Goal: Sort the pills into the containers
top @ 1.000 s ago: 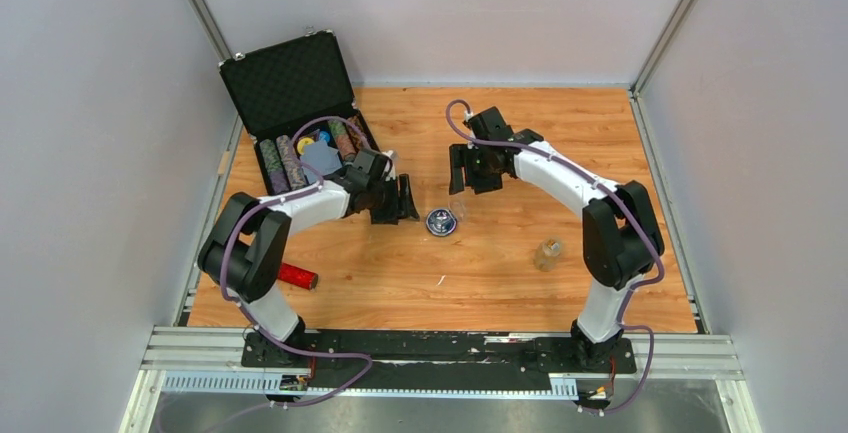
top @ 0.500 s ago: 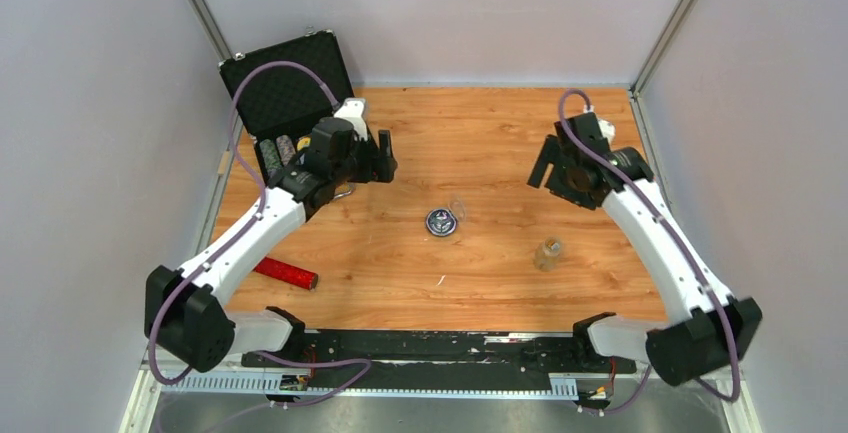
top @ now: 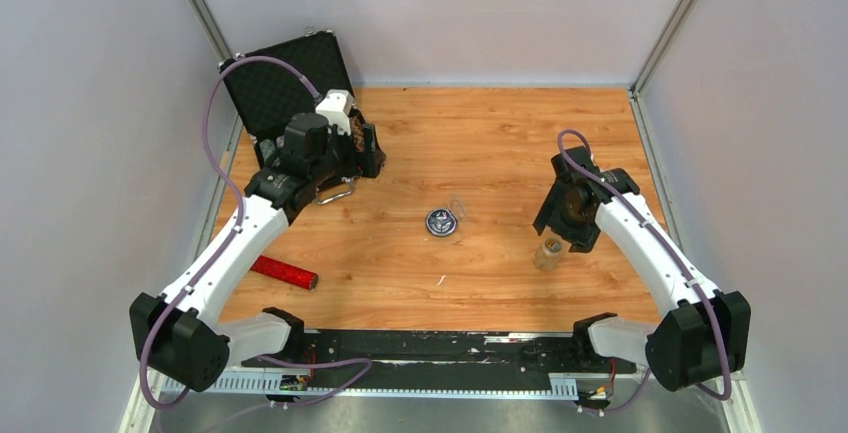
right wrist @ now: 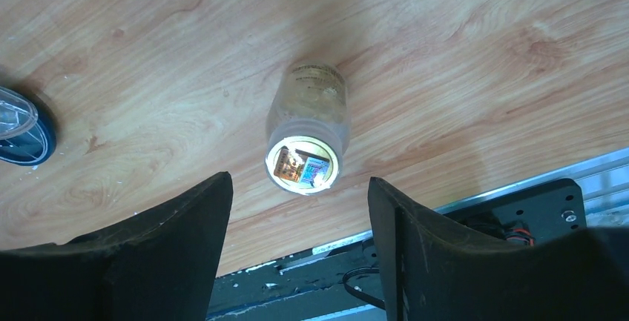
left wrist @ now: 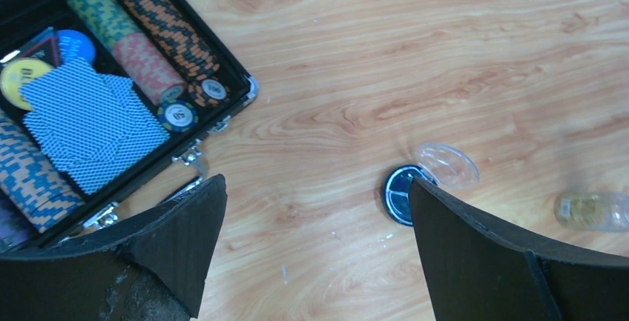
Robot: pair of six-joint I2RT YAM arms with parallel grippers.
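Right end effector point(right wrist: 298, 187) has dropped over the standing clear bottle point(right wrist: 308, 113), spread, empty; left end effector point(left wrist: 317, 191) gapes empty near the poker-chip case point(top: 285, 78), upper left.

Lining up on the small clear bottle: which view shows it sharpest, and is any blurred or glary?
Right wrist view: the clear bottle is sharp, glare on its mouth rim. Left wrist view: a soft smear at the right edge. Top view: focused but tiny.
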